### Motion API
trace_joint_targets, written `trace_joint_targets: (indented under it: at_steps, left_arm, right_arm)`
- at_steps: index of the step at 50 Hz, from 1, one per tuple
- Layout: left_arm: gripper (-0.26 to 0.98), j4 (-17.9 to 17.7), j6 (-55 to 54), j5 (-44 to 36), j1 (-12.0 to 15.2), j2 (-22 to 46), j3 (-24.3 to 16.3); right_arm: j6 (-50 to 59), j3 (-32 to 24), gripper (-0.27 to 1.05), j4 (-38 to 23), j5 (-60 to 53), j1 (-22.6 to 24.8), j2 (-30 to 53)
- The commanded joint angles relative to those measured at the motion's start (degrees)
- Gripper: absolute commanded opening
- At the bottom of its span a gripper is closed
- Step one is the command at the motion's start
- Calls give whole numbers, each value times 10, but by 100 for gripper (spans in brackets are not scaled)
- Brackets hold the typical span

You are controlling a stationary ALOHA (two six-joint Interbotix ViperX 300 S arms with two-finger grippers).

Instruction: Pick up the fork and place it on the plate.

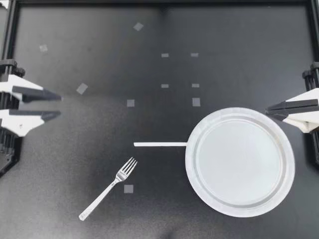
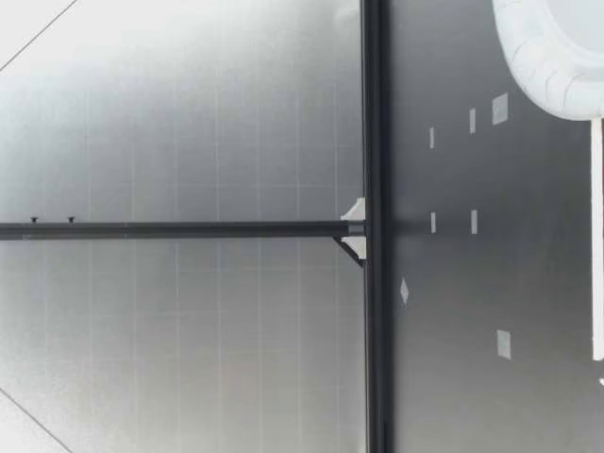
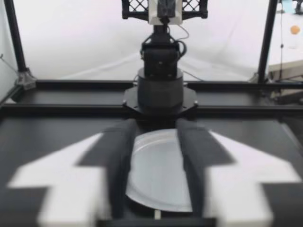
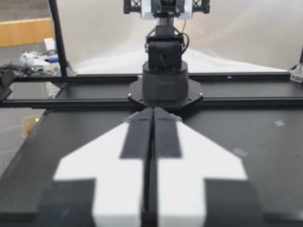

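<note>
Fork [image 1: 107,189] is found lying flat on the black table [image 1: 99,55], on the left arm's half of the surface. Its tines are turned toward the middle of the table and its handle slants away toward the left arm's side. It is touched by nothing. One small tape square [image 1: 128,188] lies just beside its neck, and other tape squares are scattered farther up the table.

The plate [image 1: 192,149] — white, round, with a ridged rim — is set on the right arm's half, well apart from the fork, and nothing lies on it. A thin white strip [image 1: 159,144] is laid between the two. One end meets the plate's rim, and the free end is near the fork's tines but apart from them.

The left gripper [image 1: 59,106] is held at the left edge of the table with its fingers spread apart and nothing between them. In its wrist view the plate is seen ahead through the gap, across the table. The right gripper [image 1: 269,109] is held at the right edge, its tip just beside the plate's rim as seen from above. Its fingers are pressed together on nothing — the right wrist view shows them closed against each other. Both grippers are well apart from the fork.

From table height, part of the plate's rim and the strip are seen, with the black frame [image 2: 373,283] behind them.
</note>
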Motion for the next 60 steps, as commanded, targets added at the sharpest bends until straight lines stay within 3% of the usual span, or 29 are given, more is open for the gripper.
trace_joint_targets:
  at_steps: [1,6,13,15,20,23,29,36,45,52,60]
  left_arm:
    - [14,1,-2,-6,2,-8,4]
    - [2,-4,-12,-4,1,-30,13]
    - [1,-34,-44,40,2,-43,-11]
    - [1,-43,-52,80,2,-43,-38]
    - [1,-46,-67,266,1,-31,-138]
    - [1,-60,-82,367,2,-6,-176]
    - [1,-120,-147,452,2,83,-164]
    - [2,-192,-170,447,-2,162,-117]
    - [8,-278,-164,368,-42,229,-84]
    - [11,-318,-163,368,-106,328,-123]
    - [25,-318,-161,401,-126,403,-191]
  right_arm:
    - [-1,-2,-5,0,-6,-3,-1]
    - [6,18,-7,2,-5,-3,-18]
    - [30,33,-7,18,-2,-3,-48]
    - [37,32,-7,19,2,-3,-52]
    - [60,25,-7,20,23,-3,-47]
    - [71,22,-7,20,43,-3,-38]
    - [76,18,-7,19,78,-3,-13]
    - [76,11,-7,20,85,-3,-5]
    - [76,15,-7,20,89,-3,-7]
    - [76,16,-7,19,88,-5,3]
    - [77,22,-7,20,89,-21,13]
